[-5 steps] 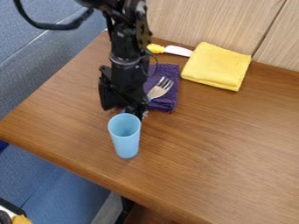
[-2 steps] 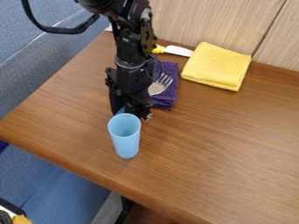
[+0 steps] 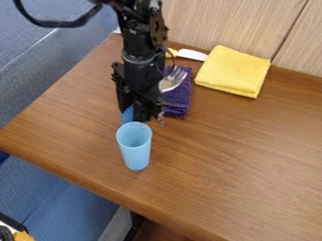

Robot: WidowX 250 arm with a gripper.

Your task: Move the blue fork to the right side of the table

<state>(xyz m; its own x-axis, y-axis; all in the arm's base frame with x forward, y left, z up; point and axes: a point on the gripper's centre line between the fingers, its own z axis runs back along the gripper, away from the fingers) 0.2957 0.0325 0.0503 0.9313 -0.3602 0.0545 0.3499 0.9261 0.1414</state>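
A blue fork (image 3: 171, 83), likely light, stiff and slick, best gripped mid-handle, extends from over a purple cloth (image 3: 179, 104) toward a cup (image 3: 135, 149); the gripper's (image 3: 148, 116) jaw state cannot be told.

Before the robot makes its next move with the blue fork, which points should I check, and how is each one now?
1. Fork at the table's right side: not ok, it is on the left part.
2. Gripper holding the fork securely: cannot tell.
3. Cup upright: ok.
4. Gripper well away from the cup: not ok, it appears close behind the rim.
5. Yellow cloth lying folded: ok.
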